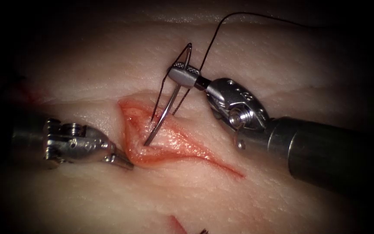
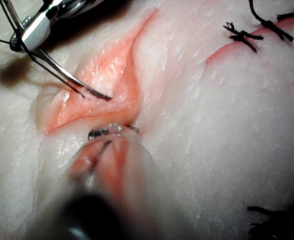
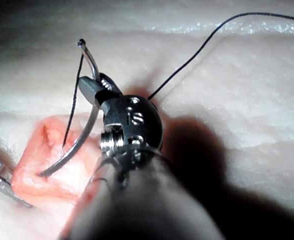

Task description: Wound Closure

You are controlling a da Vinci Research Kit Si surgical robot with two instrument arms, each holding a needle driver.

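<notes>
Right claw [image 1: 182, 72] clamps the needle [image 1: 163, 116] near its thread end; tip touches the open cut [image 1: 169, 141]. Left claw [image 1: 124, 162], at the cut's 8 o'clock edge: state undeterminable.

Readable text: none is found on the tissue [image 1: 282, 65].
Marks on the right tool [image 3: 89, 85]: stamped characters are seen on its wrist housing; an 'S' can be read.
Labels, brands, numbers: none can be made out beyond that 'S'.
</notes>
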